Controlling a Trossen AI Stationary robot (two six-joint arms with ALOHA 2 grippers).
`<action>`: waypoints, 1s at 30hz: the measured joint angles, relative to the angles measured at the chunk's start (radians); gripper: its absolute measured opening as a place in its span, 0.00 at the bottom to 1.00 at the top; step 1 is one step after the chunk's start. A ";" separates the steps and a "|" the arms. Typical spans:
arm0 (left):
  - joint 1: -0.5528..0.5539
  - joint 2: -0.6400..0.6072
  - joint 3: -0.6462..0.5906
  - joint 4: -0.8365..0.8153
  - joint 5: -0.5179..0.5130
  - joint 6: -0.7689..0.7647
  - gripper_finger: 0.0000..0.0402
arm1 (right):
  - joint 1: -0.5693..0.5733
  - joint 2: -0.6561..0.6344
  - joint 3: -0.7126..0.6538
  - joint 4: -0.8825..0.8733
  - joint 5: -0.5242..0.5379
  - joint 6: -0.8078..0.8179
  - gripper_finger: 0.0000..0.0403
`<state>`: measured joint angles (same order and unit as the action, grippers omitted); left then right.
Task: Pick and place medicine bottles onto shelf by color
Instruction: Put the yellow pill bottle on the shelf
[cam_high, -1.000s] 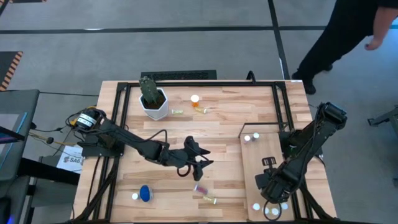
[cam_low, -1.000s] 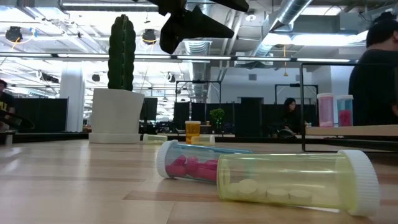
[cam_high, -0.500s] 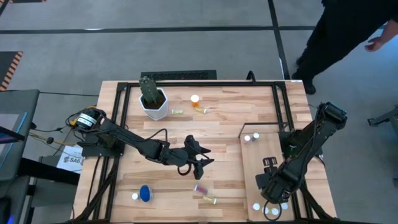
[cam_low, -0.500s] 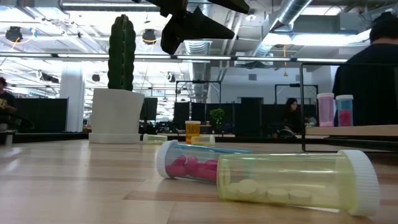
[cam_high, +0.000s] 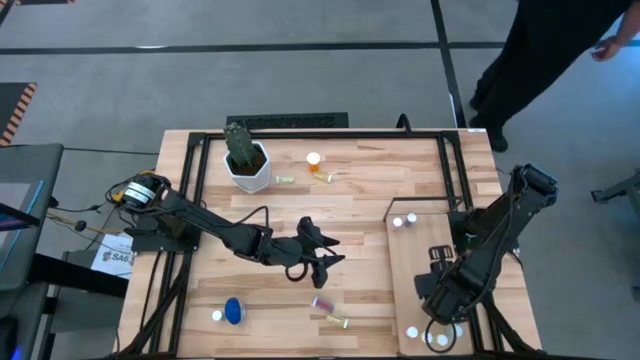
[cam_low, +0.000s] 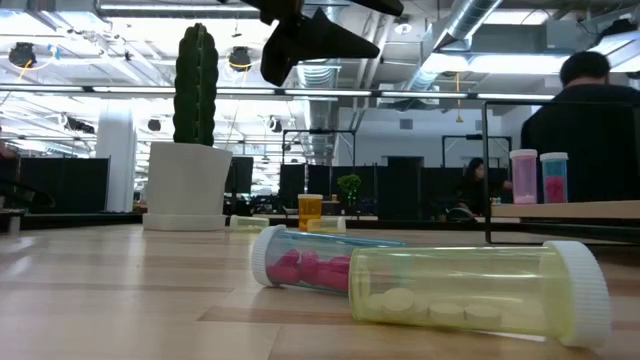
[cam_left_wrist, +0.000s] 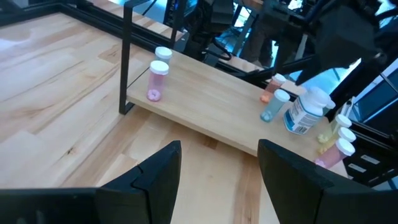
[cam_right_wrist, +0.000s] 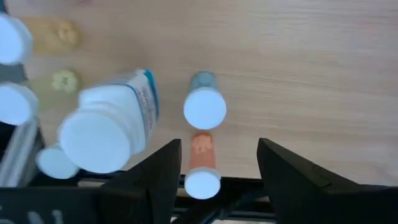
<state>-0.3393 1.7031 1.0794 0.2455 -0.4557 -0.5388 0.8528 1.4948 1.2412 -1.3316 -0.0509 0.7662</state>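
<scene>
Obs.: the right gripper (cam_right_wrist: 217, 168) has just let go. A second ago its fingers were partly closed over the shelf (cam_high: 415, 260). Now they stand clearly apart with nothing between them, and the arm has eased slightly up and back. Directly under the open fingers stand a teal vial (cam_right_wrist: 204, 109) and an orange vial (cam_right_wrist: 201, 149), both white-capped and upright, with a white bottle (cam_right_wrist: 109, 130) just beside them. All sit near the shelf corner farthest from the cactus pot (cam_high: 247, 165). I cannot tell which one was released.

Reading: one placement looks complete; the bottle stands free on the shelf.

The left gripper (cam_high: 325, 265) has not shifted. It hangs over the middle of the tabletop, fingers about half apart and empty.

Still to move: the pink bottle (cam_low: 300, 268) and yellow-green bottle (cam_low: 460, 295) lie on their sides near the tabletop edge opposite the cactus. A blue bottle (cam_high: 233, 311) sits towards that edge's left corner.
</scene>
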 joint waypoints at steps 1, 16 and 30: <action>0.003 0.000 0.000 0.000 0.000 0.000 0.50 | -0.007 0.000 0.011 -0.010 0.000 0.001 0.58; -0.013 0.000 0.000 -0.034 0.372 -0.113 0.50 | -0.122 -0.001 0.130 0.005 0.111 -0.055 0.55; -0.174 0.000 0.000 -0.310 0.357 -0.005 0.50 | -0.200 -0.001 0.142 0.409 0.159 -0.267 0.55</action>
<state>-0.5129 1.7035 1.0790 -0.0648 -0.0990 -0.5434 0.6525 1.4940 1.3827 -0.9230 0.1078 0.4989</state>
